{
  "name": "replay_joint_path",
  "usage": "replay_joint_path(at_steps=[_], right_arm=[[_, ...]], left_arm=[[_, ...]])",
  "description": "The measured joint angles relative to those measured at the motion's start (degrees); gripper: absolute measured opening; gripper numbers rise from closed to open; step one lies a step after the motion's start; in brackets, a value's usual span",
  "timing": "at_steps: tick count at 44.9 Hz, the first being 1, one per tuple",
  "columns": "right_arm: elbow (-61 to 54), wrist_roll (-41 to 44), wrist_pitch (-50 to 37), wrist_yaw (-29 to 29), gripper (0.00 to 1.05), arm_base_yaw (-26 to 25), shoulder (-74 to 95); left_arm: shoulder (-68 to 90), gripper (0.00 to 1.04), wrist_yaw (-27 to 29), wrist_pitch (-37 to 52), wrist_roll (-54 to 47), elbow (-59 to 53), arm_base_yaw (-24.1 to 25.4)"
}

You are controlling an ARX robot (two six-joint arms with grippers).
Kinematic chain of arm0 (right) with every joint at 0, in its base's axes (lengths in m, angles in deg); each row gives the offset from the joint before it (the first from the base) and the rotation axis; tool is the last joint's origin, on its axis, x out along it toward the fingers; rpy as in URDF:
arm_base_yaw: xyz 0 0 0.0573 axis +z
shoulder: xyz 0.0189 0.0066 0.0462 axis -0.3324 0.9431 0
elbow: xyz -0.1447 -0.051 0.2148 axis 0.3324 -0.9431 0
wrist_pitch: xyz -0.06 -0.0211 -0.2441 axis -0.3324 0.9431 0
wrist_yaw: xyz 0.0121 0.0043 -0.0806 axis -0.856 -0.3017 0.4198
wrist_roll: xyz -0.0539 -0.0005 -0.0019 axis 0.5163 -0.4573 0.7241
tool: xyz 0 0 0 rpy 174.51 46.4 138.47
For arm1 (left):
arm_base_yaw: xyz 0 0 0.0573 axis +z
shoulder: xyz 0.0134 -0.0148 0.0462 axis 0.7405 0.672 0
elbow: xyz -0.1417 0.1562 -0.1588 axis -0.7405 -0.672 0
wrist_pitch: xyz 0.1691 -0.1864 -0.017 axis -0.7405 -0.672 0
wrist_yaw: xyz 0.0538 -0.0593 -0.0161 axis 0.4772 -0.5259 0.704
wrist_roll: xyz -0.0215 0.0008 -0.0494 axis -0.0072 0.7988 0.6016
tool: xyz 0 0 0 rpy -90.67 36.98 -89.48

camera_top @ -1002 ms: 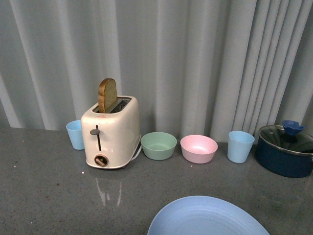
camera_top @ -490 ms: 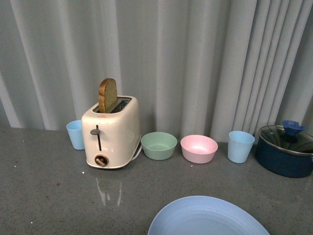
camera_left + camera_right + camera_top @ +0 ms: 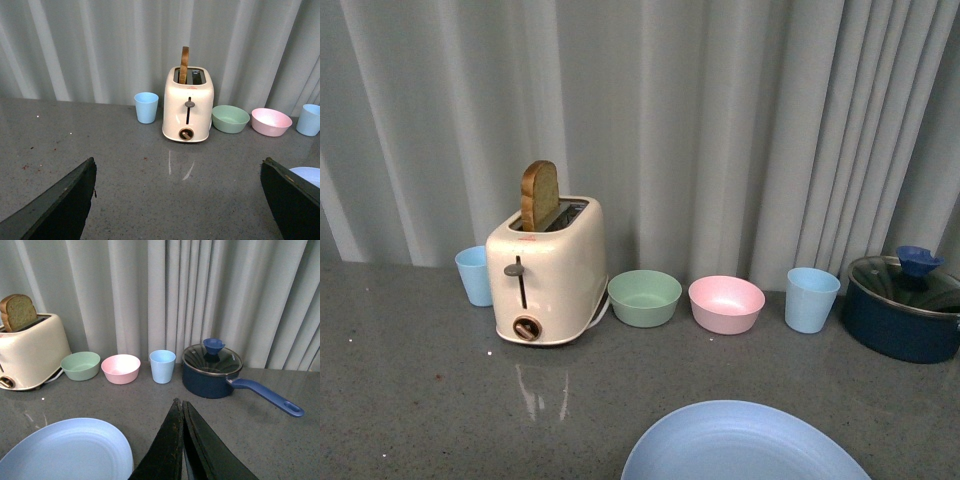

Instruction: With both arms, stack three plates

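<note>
A light blue plate [image 3: 745,445] lies on the grey counter at the near edge of the front view, cut off by the frame. The right wrist view shows the same plate [image 3: 65,450] just beside my right gripper [image 3: 180,405], which is shut with nothing between its black fingers. My left gripper [image 3: 177,170] is open wide over bare counter, its dark fingers [image 3: 60,205] at the frame's lower corners; a sliver of the blue plate [image 3: 307,175] peeks past one of them. The pink and cream-beige plates are out of view. Neither arm appears in the front view.
Along the curtain stand a cream toaster [image 3: 545,270] holding a bread slice, a blue cup [image 3: 474,275], a green bowl [image 3: 645,297], a pink bowl [image 3: 726,303], another blue cup [image 3: 811,298] and a dark blue lidded saucepan [image 3: 905,305], its handle [image 3: 267,396] pointing out over the counter.
</note>
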Motion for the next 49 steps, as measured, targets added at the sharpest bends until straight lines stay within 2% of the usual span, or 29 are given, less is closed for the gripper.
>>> replay_joint_path(at_steps=[15,21,38,40,49], right_arm=[[-1.55,0.0,2.08,0.0,0.03,0.0,-3.63],[-3.45,0.04,10.43,-0.07,0.03,0.0,-12.76],[-3.45,0.0,10.4,0.0,0.03,0.0,-14.01],[-3.45,0.02,10.4,-0.02,0.1,0.0,-14.01],[-3.45,0.0,10.4,-0.02,0.54,0.0,-14.01]], left_arm=[[0.0,0.98,0.0,0.0,0.0,0.0,0.0],[0.0,0.98,0.04,0.0,0.0,0.0,0.0],[-0.02,0.98,0.0,0.0,0.0,0.0,0.0],[-0.02,0.98,0.0,0.0,0.0,0.0,0.0],[-0.02,0.98,0.0,0.0,0.0,0.0,0.0]])
